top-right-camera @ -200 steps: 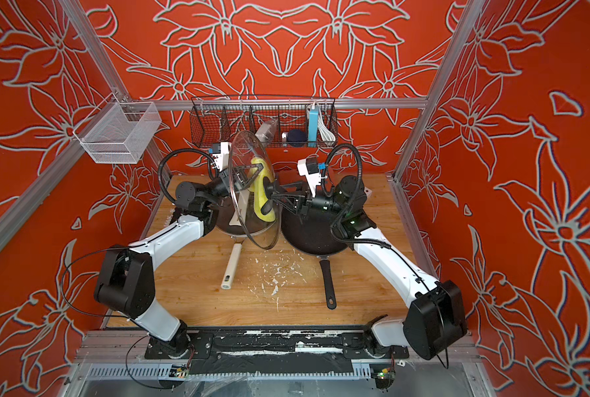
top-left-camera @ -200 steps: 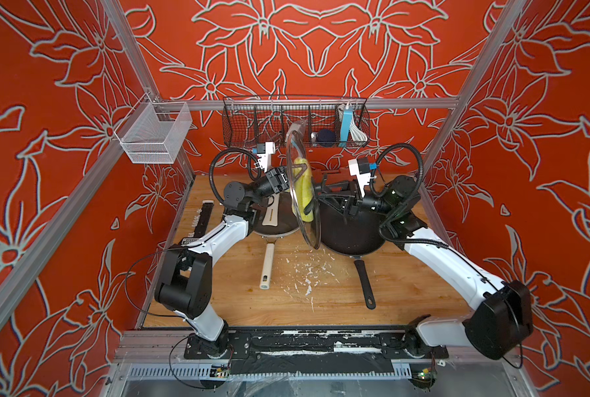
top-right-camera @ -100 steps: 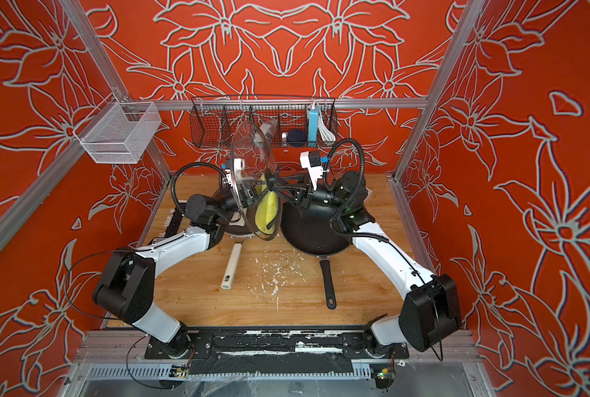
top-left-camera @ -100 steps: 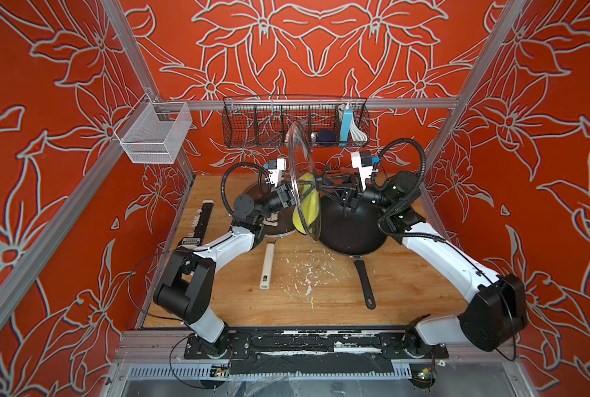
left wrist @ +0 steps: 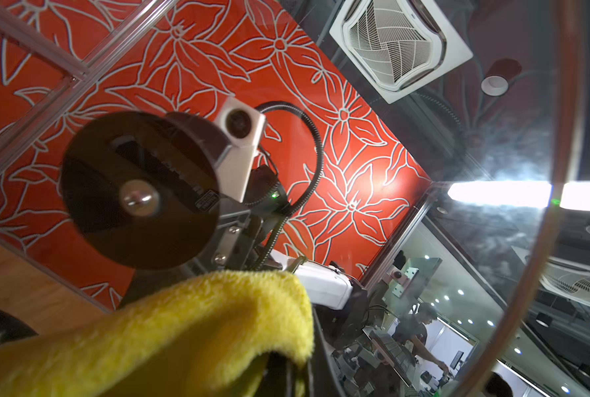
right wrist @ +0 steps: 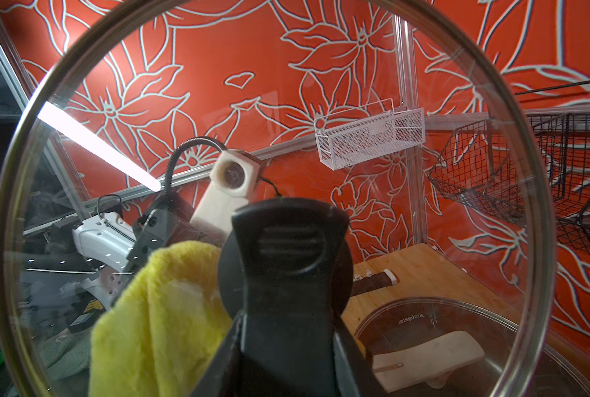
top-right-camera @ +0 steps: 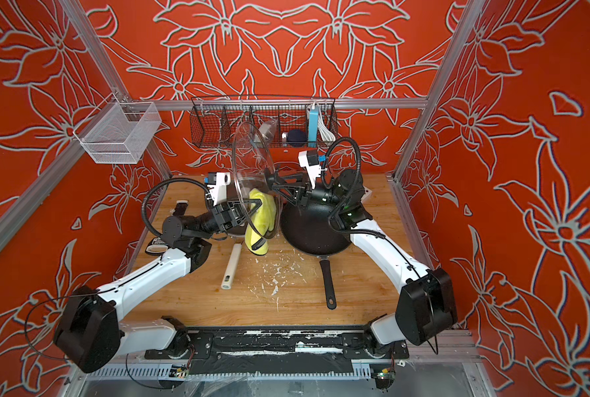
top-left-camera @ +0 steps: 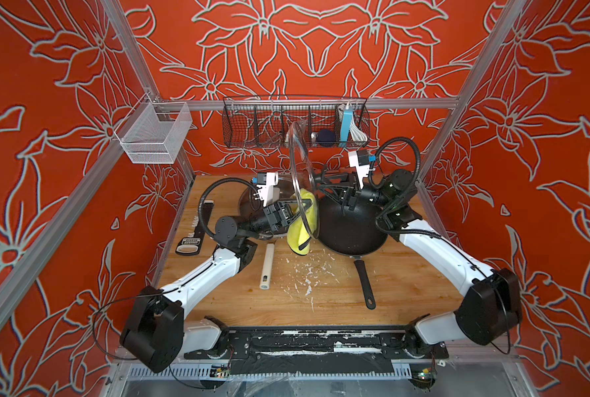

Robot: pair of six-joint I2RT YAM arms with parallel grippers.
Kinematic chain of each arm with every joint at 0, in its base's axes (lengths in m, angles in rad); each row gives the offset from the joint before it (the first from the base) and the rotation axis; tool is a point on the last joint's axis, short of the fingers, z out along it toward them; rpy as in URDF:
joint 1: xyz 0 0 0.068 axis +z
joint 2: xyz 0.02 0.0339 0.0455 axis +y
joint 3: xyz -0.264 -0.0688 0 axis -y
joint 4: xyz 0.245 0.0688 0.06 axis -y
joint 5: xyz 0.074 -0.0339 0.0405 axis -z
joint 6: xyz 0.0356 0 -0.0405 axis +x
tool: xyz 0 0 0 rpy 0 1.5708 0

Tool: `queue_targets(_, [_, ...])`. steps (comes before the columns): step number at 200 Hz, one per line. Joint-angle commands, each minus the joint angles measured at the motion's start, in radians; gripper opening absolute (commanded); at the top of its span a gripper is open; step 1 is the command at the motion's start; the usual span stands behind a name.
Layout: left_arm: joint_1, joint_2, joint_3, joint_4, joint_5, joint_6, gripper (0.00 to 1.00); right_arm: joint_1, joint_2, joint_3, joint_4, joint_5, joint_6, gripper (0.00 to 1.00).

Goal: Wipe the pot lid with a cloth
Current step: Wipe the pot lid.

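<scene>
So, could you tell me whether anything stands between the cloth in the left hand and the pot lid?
Nothing visible does. The cloth, held by the left hand, appears pressed against the underside of the pot lid; the right hand grips its knob from the other side.

Wooden table: black frying pan, cream-handled pan, white flecks, black tool left edge.

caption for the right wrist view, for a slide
Right hand grips the knob of the glass lid, yellow cloth visible behind it.
</scene>
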Motion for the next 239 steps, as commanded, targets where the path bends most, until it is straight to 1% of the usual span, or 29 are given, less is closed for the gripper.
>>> queue_targets(1, [-0.004, -0.042, 0.041, 0.013, 0.022, 0.024, 0.00, 0.002, -0.025, 0.011, 0.144, 0.033, 0.002, 0.00])
queue_targets(22, [0.029, -0.036, 0.080, 0.011, 0.021, 0.017, 0.00, 0.002, -0.033, -0.004, 0.145, 0.026, 0.005, 0.00])
queue_targets(46, [0.079, 0.013, 0.142, 0.037, 0.022, -0.010, 0.00, 0.008, -0.038, -0.008, 0.152, 0.014, 0.021, 0.00])
queue_targets(73, [0.131, 0.126, 0.250, 0.106, 0.014, -0.089, 0.00, 0.025, -0.037, -0.022, 0.197, -0.001, 0.061, 0.00])
queue_targets(104, [0.135, 0.267, 0.387, 0.106, 0.024, -0.112, 0.00, 0.046, -0.051, -0.033, 0.212, -0.011, 0.075, 0.00])
queue_targets(120, [0.135, 0.318, 0.424, 0.105, 0.023, -0.119, 0.00, 0.052, -0.067, -0.039, 0.226, -0.013, 0.085, 0.00])
queue_targets(145, [0.134, 0.366, 0.426, 0.106, 0.020, -0.114, 0.00, 0.057, -0.099, -0.038, 0.224, -0.017, 0.088, 0.00])
queue_targets(194, [0.129, 0.407, 0.401, 0.107, 0.022, -0.100, 0.00, 0.058, -0.128, -0.015, 0.216, -0.016, 0.090, 0.00])
queue_targets(239, [0.094, 0.458, 0.408, 0.106, 0.031, -0.097, 0.00, 0.059, -0.121, 0.023, 0.245, -0.008, 0.121, 0.00])
